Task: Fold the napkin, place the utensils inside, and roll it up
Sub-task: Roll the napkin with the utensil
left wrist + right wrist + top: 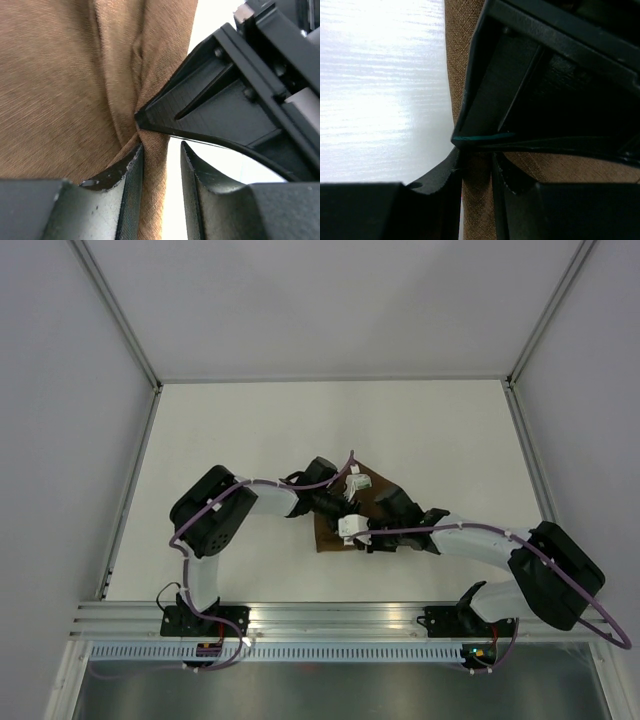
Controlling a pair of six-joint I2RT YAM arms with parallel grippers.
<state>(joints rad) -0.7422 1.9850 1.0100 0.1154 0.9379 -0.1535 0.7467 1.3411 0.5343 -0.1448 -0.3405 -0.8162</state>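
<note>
The left arm (215, 515) and right arm (550, 575) reach in and meet in the middle of the white tabletop (430, 430), right over the brown napkin (326, 537); the cloth is mostly hidden under them, with one corner poking out on the near side and another on the far side; it lies well apart from every edge of the tabletop, and white surface shows broad to its left, its right and beyond it. Up close, the left gripper (161, 150) sits at the cloth's edge; its jaws are narrow, a creased fold of napkin lies against one finger (131, 190), and a sliver of bright tabletop shows between the cloth and the other finger, so they are not closed on it; the pointed black fingertip of the other arm touches the same fold just above. The right gripper (476, 160) also has narrow jaws with a strip of napkin running between them; I cannot tell whether they pinch it or only straddle it; the napkin's edge there runs straight up the view, with tabletop open to its left, and the left arm's black finger crowds in from the upper right, its tip just beside the right fingers.
</note>
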